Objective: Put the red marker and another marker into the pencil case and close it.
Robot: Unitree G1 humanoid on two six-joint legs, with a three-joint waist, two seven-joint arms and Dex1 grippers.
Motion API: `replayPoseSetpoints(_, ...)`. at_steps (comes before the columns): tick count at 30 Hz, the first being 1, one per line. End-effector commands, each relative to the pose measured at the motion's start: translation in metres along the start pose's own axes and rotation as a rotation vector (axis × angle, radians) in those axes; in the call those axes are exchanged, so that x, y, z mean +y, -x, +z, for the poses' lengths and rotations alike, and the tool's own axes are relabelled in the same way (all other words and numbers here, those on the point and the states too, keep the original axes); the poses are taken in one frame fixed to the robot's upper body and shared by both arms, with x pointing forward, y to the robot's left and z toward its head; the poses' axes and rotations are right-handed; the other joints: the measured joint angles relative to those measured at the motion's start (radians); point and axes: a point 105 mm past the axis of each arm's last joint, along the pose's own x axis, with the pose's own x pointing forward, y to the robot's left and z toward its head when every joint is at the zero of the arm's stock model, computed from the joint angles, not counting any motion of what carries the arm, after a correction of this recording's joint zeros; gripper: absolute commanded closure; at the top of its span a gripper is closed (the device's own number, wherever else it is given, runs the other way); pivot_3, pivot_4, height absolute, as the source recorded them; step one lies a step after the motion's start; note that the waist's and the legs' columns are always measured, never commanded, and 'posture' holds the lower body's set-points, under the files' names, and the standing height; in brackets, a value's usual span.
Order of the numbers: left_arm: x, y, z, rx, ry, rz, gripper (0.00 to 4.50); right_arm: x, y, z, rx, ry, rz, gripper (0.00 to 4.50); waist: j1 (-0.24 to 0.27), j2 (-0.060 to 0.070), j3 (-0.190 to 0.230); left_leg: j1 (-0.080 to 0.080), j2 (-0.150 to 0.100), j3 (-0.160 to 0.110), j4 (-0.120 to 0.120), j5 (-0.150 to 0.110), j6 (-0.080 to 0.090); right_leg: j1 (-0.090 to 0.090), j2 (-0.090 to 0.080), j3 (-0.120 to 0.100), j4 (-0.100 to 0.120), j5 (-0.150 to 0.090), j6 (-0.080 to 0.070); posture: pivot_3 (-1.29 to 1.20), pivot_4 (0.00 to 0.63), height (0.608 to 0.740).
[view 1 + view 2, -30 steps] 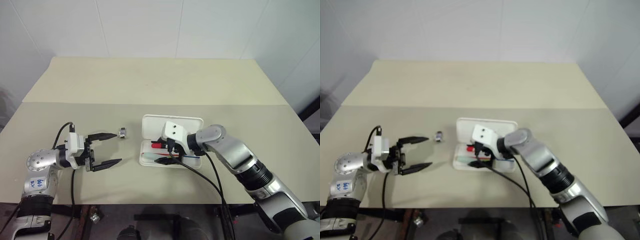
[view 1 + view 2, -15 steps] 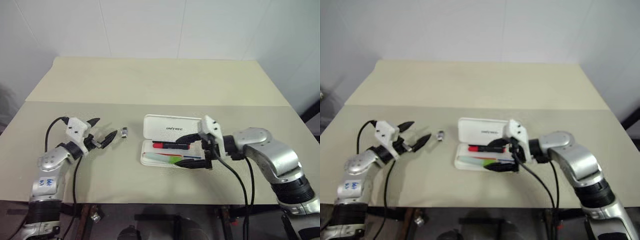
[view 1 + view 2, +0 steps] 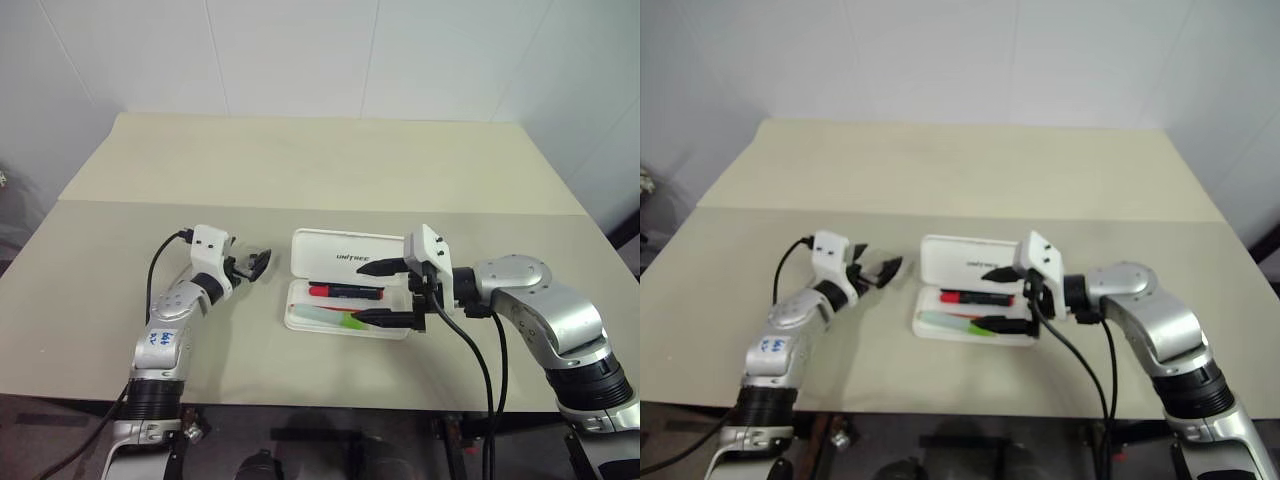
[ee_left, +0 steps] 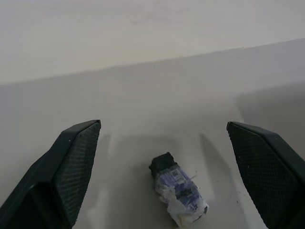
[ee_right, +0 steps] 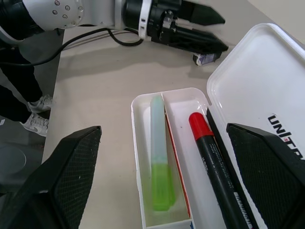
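**A:** Both markers already lie in the pencil case [image 3: 348, 295]: the red marker [image 5: 213, 150] in the compartment next to the hinge, the lime-green marker [image 5: 160, 168] in the outer one, with the lid folded back flat on the counter [image 3: 330, 170]. I'd judge that closing is all that's left.

**B:** Which tool does it? The right tool [image 3: 385, 293] hovers over the case's right end, released, jaws wide, one finger above the lid and one above the tray's front edge.

**A:** That one, I'd say. Get a fingertip under the lid's far edge, away from the hinge, and swing it over in an arc. Pushing flat would just slide the light case along the counter.

**B:** And the left tool [image 3: 248, 267]?

**A:** Also released, grasping nothing, just beside the case's left end with a small black-ended piece [image 4: 178, 192] in crumpled white-and-blue wrapping between its fingers on the counter. It could brace the tray's left end while the lid comes over. Check too that the red marker lies flat, or the lid may not shut.
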Motion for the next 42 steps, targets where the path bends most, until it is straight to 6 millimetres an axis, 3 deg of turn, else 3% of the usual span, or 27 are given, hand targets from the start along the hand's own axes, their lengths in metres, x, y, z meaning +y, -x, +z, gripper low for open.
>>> replayPoseSetpoints(1, -0.005, -0.001, 0.005, 0.025, 0.022, 0.045, 0.0, -0.004, 0.008, 0.007, -0.017, 0.033, -0.043, 0.05, 0.0, 0.0, 0.0, 0.0, 0.0, 0.0, 0.0, 0.0, 0.0, 0.0, 0.0, 0.0, 0.0, 0.0, 0.0, 0.0, 0.15, 0.74)
replayPoseSetpoints(16, -0.024, -0.007, -0.014, 0.214, 0.045, -0.008, 0.0, -0.008, 0.011, 0.008, -0.019, 0.025, -0.064, 0.05, 0.003, 0.0, 0.0, 0.001, 0.0, -0.001, 0.001, 0.0, 0.0, 0.001, 0.0, 0.0, 0.0, 0.0, 0.0, 0.0, 0.15, 0.74)
replayPoseSetpoints(19, -0.019, -0.009, -0.013, 0.218, 0.039, 0.025, 0.6, -0.009, 0.014, 0.007, -0.02, 0.022, -0.075, 0.0, 0.005, 0.0, 0.0, 0.0, -0.001, -0.001, 0.002, 0.0, 0.0, 0.002, 0.0, 0.0, 0.0, 0.0, 0.0, 0.0, 0.15, 0.74)
replayPoseSetpoints(30, -0.021, -0.014, -0.012, 0.228, 0.027, -0.002, 4.11, -0.015, 0.023, 0.005, -0.013, 0.027, -0.129, 0.0, 0.024, 0.0, 0.0, 0.0, -0.001, -0.002, 0.005, 0.0, 0.0, 0.002, 0.0, 0.0, 0.0, 0.0, 0.0, 0.0, 0.15, 0.74)
replayPoseSetpoints(34, -0.018, -0.015, -0.003, 0.192, 0.003, -0.006, 4.12, -0.019, 0.029, 0.005, -0.01, 0.028, -0.157, 0.0, 0.024, 0.0, 0.0, 0.0, -0.001, -0.002, 0.007, 0.0, 0.0, 0.002, 0.0, 0.0, 0.0, 0.0, 0.0, 0.0, 0.15, 0.74)
replayPoseSetpoints(42, -0.007, -0.005, 0.037, -0.005, -0.146, -0.1, 4.12, -0.017, 0.045, 0.011, -0.113, 0.018, -0.158, 0.0, 0.021, 0.0, 0.0, 0.0, -0.001, -0.002, 0.008, 0.0, 0.001, 0.002, 0.0, 0.0, 0.0, 0.0, 0.0, 0.0, 0.15, 0.74)
